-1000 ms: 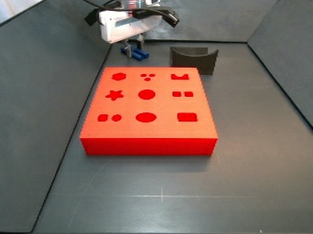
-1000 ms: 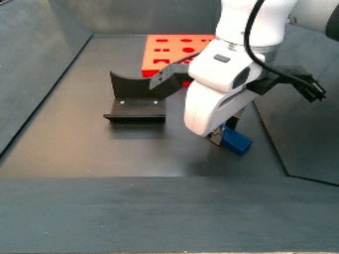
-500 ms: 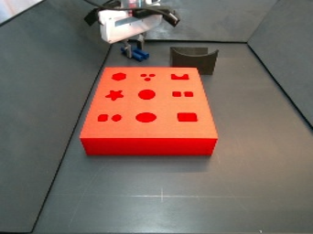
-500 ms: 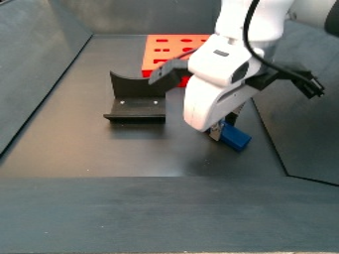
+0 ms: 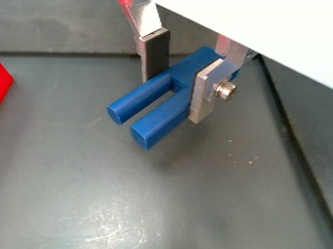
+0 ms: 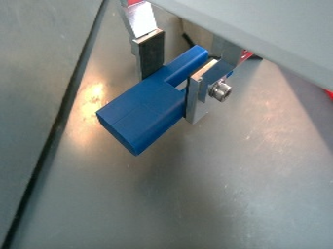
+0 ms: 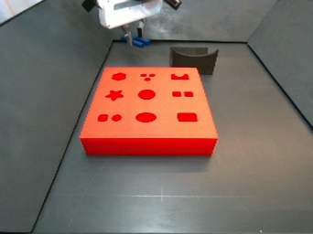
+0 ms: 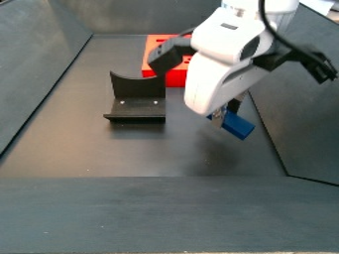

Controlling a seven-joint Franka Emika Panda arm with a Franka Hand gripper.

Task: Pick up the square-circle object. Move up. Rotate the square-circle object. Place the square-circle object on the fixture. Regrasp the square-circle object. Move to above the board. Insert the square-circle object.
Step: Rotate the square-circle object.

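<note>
The blue square-circle object [image 5: 156, 107] hangs between my fingers, its two prongs pointing away from the gripper [image 5: 180, 78]. Both wrist views show the gripper [image 6: 176, 78] shut on the object's [image 6: 146, 109] middle. In both side views the object [image 8: 239, 125] is off the floor, beside the board's far end. From the other side the gripper [image 7: 134, 34] is high at the back with the blue piece [image 7: 138, 41] under it. The dark fixture [image 7: 196, 59] stands behind the red board [image 7: 166, 130].
Grey walls enclose the floor on all sides. The fixture [image 8: 133, 99] sits to one side of the gripper [image 8: 231, 113], with the board [image 8: 154, 42] behind it. A sloped wall rises close beside the held piece.
The gripper has risen with the blue object, which was near the floor a second ago and now hangs clear above it.
</note>
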